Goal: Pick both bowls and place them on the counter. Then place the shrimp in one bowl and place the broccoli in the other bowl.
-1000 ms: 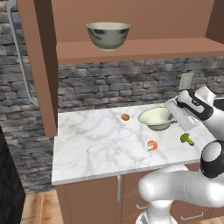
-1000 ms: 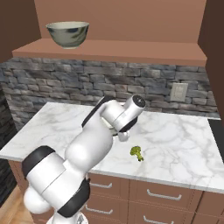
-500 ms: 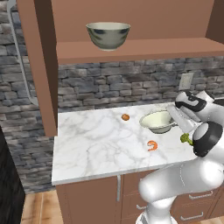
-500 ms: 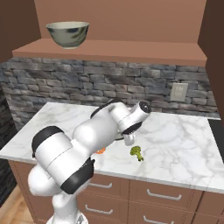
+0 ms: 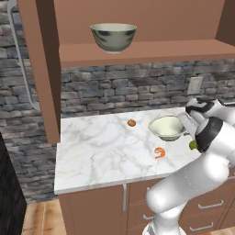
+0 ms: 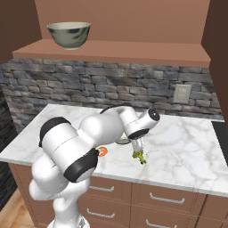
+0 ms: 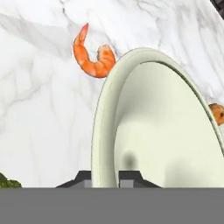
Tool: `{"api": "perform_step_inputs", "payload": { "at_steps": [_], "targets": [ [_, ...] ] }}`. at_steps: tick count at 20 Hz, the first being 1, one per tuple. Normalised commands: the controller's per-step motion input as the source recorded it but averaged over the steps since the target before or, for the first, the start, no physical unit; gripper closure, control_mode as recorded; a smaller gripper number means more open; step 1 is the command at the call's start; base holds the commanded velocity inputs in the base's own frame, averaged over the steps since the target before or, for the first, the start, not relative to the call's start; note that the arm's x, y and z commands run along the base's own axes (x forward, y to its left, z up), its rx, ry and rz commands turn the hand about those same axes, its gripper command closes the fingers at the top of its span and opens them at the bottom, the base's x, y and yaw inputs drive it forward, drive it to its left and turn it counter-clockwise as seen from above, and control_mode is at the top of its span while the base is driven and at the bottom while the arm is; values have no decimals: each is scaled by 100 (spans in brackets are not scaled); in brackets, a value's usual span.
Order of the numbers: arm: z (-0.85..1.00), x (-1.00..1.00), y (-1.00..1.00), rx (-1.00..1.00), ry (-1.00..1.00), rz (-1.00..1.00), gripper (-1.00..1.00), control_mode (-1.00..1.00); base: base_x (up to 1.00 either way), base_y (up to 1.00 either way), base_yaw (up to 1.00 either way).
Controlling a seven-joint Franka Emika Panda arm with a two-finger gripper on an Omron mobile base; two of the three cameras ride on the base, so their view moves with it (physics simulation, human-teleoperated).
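Hand view: I have the fingers pinched narrow across the rim of the smaller cream-green bowl, which sits over the marble counter beside the shrimp. I judge the ceramic rigid, slick and breakable; the thin rim is the sensible hold.

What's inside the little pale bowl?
Nothing: the small bowl shows a bare cream inside. The gripper pinches its rim, and what is under it stays hidden.
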Motion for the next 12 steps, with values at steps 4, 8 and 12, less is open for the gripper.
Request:
{"api": "perform_step_inputs", "payload": {
  "at_steps": [4,8,12],
  "targets": [
    [-27,1,-2,0,0,1,100,-100,0,0,0],
    [-16,0,0,0,0,1,-100,-100,0,0,0],
    [11,-9,1,0,0,3,-100,-100,0,0,0]
  ]
}}
